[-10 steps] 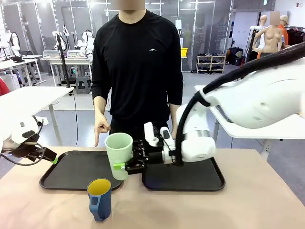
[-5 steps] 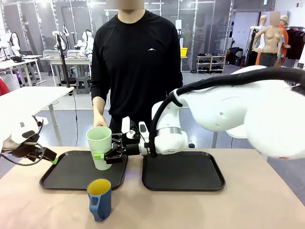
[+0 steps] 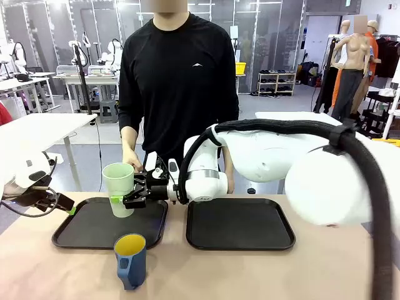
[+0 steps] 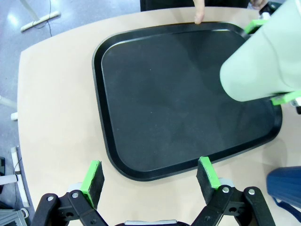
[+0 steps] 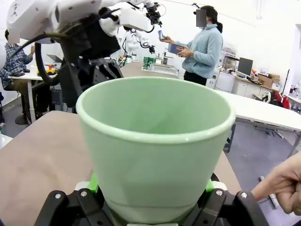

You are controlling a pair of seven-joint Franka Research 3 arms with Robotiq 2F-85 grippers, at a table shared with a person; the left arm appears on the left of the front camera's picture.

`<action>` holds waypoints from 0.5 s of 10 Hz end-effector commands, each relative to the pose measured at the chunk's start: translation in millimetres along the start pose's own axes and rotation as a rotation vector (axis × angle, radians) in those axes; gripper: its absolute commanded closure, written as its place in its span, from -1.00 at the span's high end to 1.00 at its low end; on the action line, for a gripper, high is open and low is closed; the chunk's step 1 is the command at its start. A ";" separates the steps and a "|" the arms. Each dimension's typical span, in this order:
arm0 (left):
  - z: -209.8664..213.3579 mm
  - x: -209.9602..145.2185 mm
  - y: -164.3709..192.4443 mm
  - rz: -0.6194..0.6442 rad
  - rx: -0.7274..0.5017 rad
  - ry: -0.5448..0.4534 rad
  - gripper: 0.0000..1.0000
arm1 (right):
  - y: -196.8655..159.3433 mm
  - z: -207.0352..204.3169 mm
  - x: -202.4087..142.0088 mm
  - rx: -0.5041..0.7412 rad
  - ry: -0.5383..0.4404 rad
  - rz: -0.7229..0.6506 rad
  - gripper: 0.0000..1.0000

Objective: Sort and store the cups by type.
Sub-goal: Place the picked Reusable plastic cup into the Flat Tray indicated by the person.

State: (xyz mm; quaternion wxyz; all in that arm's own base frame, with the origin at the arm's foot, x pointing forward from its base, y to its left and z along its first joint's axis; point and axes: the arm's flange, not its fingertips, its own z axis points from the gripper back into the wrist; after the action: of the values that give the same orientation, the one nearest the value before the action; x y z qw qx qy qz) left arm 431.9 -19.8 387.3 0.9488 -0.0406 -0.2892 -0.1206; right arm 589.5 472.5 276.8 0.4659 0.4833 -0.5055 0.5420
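1. The beige tabletop [image 3: 350, 269] carries two flat black rectangular trays side by side.
2. The white right arm [image 3: 281, 156] reaches across the middle to the left tray.
3. A person in a black long-sleeved top [image 3: 178, 81] stands at the far side. One hand [image 3: 131, 159] is just behind the tumbler, with a finger [image 4: 199, 12] pointing down at the far rim of the left tray.
4. Left tray [image 3: 87, 231]; right tray [image 3: 240, 225].
5. The tall pale mint-green plastic tumbler [image 3: 119, 187] is upright over the right part of the left tray. Its base does not touch the tray.
6. The shorter dark blue mug with a yellow inside [image 3: 130, 259] stands on the table just before the left tray, with its handle toward the robot.
7. The right gripper [image 3: 125, 201] clamps the tumbler low on its wall.
8. The left gripper [image 4: 150, 172] is spread wide and holds nothing, above the left tray's rim.
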 end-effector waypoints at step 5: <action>0.6 0.7 0.2 0.000 0.000 -0.002 1.00 | -17.0 -8.8 -35.0 -0.060 0.054 -0.056 0.72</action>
State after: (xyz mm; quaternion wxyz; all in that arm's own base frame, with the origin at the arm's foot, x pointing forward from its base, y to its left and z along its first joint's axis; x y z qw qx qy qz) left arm 431.9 -19.8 387.3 0.9488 -0.0406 -0.2892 -0.1206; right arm 604.0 474.2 241.0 0.4970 0.4672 -0.5021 0.5317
